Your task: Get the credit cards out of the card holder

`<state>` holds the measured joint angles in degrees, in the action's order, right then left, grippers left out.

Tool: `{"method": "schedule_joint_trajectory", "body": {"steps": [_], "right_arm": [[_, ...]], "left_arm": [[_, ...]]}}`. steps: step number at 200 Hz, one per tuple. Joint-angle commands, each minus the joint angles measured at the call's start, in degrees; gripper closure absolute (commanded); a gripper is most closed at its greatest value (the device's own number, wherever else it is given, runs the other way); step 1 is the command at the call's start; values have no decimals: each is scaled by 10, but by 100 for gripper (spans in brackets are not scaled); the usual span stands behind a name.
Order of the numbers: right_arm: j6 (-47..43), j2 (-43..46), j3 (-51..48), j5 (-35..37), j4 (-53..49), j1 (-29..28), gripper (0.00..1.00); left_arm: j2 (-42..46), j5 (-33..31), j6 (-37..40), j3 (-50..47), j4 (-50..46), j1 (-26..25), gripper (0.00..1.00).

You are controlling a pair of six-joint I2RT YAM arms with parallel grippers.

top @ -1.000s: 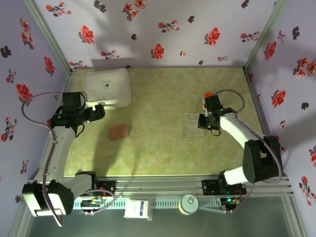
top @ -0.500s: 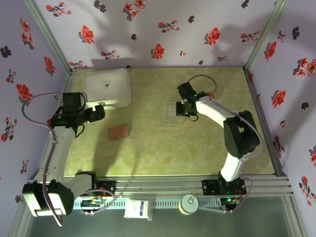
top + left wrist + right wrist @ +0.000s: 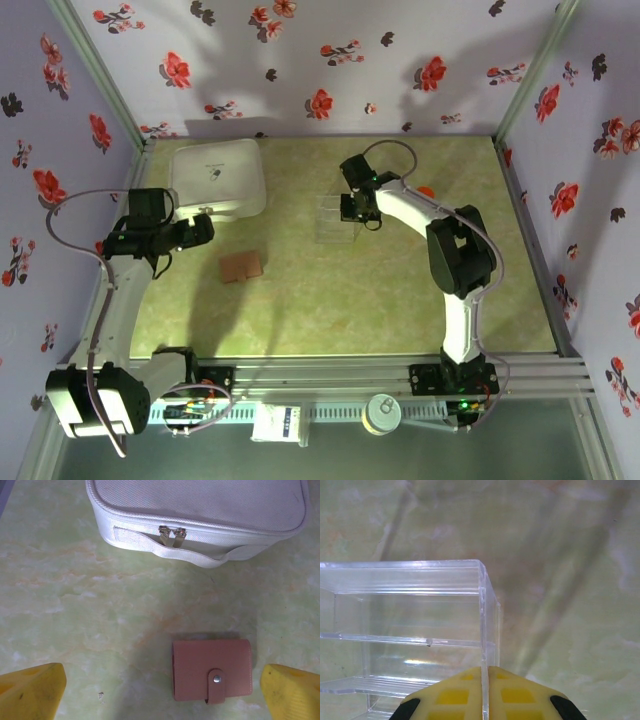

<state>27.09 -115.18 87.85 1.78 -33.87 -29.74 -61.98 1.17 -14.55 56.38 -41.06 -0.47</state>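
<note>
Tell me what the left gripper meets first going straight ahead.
Likely the closed card holder, lying between the left gripper's open fingers; the white zip case sits farther on. Depth is hard to judge.

Clock positions are read from the centre of the table, top view.
- Card holder: one, at 9 o'clock.
- White case: one, at 10 o'clock, with two zipper pulls.
- Clear box: one, at 12 o'clock.
- Small orange item: one, at 2 o'clock.
- Grippers: two, namely left gripper and right gripper.
</note>
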Motion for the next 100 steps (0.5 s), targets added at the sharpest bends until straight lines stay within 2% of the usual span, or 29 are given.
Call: {"method": "schedule_joint_trajectory", "body": {"steps": [1,100], "right_arm": [[13,-12,25,16,-21,-1,89],[13,6,35,21,-37,-5,77]], "left_arm": [[-8,10,10,-1,-7,5,0],[-13,20,1,2,-16,5,0]]}}
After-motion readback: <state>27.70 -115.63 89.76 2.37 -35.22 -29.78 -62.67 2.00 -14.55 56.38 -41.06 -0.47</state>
